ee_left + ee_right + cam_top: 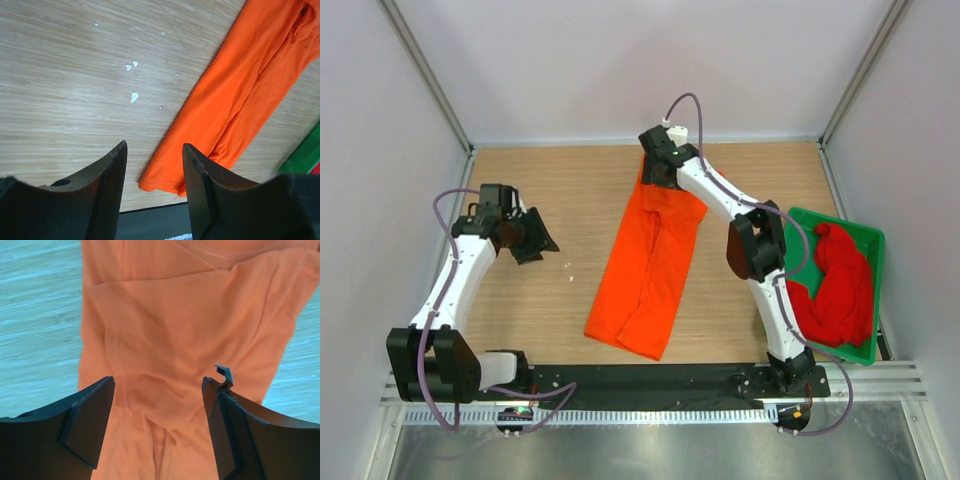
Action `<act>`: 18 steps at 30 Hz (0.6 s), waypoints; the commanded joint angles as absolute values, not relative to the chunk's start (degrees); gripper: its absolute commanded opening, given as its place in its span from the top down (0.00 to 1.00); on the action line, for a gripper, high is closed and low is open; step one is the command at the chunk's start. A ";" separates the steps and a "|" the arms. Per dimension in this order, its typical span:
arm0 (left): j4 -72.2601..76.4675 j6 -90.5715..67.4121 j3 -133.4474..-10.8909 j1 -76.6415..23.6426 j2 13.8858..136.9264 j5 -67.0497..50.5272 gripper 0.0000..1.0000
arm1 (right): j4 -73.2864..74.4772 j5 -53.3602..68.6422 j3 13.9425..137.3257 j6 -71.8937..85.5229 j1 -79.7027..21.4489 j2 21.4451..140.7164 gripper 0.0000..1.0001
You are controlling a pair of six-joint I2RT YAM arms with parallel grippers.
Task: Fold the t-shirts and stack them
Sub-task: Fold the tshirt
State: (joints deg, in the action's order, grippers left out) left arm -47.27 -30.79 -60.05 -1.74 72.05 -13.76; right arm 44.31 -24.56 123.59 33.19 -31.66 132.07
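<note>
The bright orange t-shirt (650, 265) lies on the table as a long narrow strip, running from the far middle toward the near edge. My right gripper (658, 178) hovers over its far end, open; in the right wrist view the jaws (157, 385) straddle wrinkled orange cloth (170, 330) without pinching it. My left gripper (536, 242) hangs open over bare wood, left of the shirt. From the left wrist view, its jaws (154, 147) are empty, and the shirt's near corner (240, 95) lies beyond them. The deep red t-shirt (840, 290) sits bunched in the tray.
A green plastic tray (865, 240) stands at the right edge of the table; its corner (306, 154) shows in the left wrist view. Small white specks (133, 96) dot the wood left of the orange shirt. Walls close in the table on three sides.
</note>
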 commanded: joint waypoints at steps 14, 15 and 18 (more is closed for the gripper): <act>-43.77 -27.25 -59.33 -1.49 74.44 -16.96 0.50 | 38.24 -19.00 132.62 25.76 -30.94 147.03 0.22; -43.60 -27.16 -59.07 -1.49 74.44 -16.79 0.51 | 38.06 -16.98 133.41 25.14 -30.85 148.00 0.23; -43.07 -27.25 -58.62 -1.49 74.97 -16.70 0.50 | 37.09 -13.02 138.32 22.68 -30.85 152.65 0.23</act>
